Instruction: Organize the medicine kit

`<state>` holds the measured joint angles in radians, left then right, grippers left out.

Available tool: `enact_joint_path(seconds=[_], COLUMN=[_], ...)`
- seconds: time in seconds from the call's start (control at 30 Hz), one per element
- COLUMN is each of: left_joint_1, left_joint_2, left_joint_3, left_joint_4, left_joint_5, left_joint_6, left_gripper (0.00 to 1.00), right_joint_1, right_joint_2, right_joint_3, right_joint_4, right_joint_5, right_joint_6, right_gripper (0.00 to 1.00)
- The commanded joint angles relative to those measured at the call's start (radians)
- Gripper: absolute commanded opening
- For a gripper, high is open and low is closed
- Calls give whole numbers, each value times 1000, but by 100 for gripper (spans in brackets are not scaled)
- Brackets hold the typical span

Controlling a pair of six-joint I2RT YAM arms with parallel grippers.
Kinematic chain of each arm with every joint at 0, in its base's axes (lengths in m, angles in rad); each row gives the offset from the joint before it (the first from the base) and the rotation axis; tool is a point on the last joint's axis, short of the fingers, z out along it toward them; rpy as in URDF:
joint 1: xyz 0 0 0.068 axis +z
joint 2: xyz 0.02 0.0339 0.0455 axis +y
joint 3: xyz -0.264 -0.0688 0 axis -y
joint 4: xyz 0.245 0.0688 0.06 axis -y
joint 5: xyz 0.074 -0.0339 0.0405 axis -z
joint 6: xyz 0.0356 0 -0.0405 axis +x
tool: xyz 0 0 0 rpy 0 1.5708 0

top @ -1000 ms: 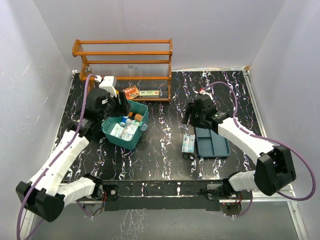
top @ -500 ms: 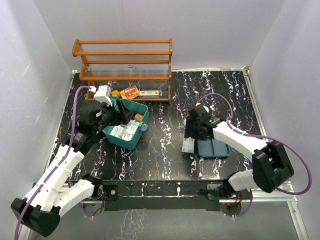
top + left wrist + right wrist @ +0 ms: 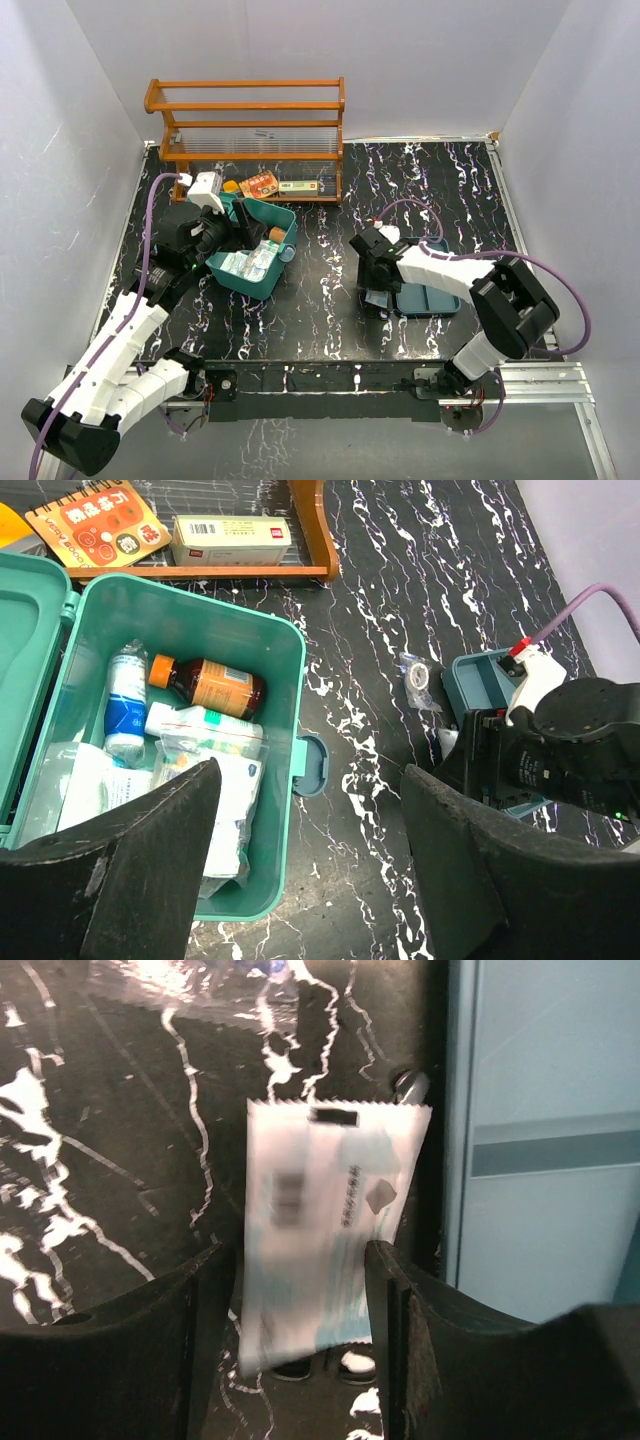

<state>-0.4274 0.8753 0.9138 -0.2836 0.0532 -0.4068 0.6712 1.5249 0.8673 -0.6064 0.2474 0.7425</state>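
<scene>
Two claws are mine, and they stand differently. My left claw (image 3: 310, 785) hangs with its fingers (image 3: 150, 860) spread wide and nothing between them, at the left side of the medicine kit box (image 3: 296, 710). That teal box sits on the black marbled table (image 3: 320, 200) with its lid (image 3: 25, 660) open to one side. Inside lie a brown bottle (image 3: 215, 685) with an orange cap, a white bottle (image 3: 125, 695) with a blue label, and clear pouches (image 3: 215, 780) heaped at one end. Beyond the box, an orange booklet (image 3: 100, 525) and a white carton (image 3: 232, 540) rest on the bottom board of the wooden shelf rack (image 3: 245, 105).

My right claw (image 3: 297, 1260) is down at the table, one finger either side of a white sachet (image 3: 330, 1160) whose edges meet both fingers. I am not pinching it yet, only bracketing it, and the view is blurred. The sachet lies flat just beside the left wall of the insert tray (image 3: 540, 1110), which sits on the table to the right of the box, well apart from it. A small wrapped roll (image 3: 418, 675) lies just beside a corner of the tray.
</scene>
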Motion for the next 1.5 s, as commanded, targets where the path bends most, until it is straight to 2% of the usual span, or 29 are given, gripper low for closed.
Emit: enact_joint_path(seconds=[0.0, 0.2, 0.37, 0.47, 0.63, 0.73, 1.03, 1.47], left_joint_1=[6, 6, 6, 6, 6, 6, 6, 6], left_joint_2=[-26, -46, -40, -41, -35, -22, 19, 59], left_joint_3=[-23, -56, -49, -51, -52, -53, -99, -107], left_joint_4=[19, 41, 44, 50, 79, 124, 266, 297], left_joint_5=[-1, 4, 4, -1, -4, 1, 25, 37], left_joint_6=[24, 38, 38, 32, 29, 32, 16, 13], left_gripper=[71, 72, 72, 72, 73, 73, 73, 74], right_joint_1=[18, 18, 19, 20, 19, 19, 18, 15], right_joint_2=[42, 77, 110, 113, 67, 9, -40, 83], right_joint_3=[7, 14, 64, 95, 132, 121, 54, 81], right_joint_4=[57, 173, 197, 199, 145, 120, 79, 107], right_joint_5=[63, -75, -116, -133, -97, -76, -30, -23], right_joint_6=[59, -36, -80, -96, -94, -92, -83, -102], right_gripper=[51, 44, 38, 39, 52, 54, 52, 48])
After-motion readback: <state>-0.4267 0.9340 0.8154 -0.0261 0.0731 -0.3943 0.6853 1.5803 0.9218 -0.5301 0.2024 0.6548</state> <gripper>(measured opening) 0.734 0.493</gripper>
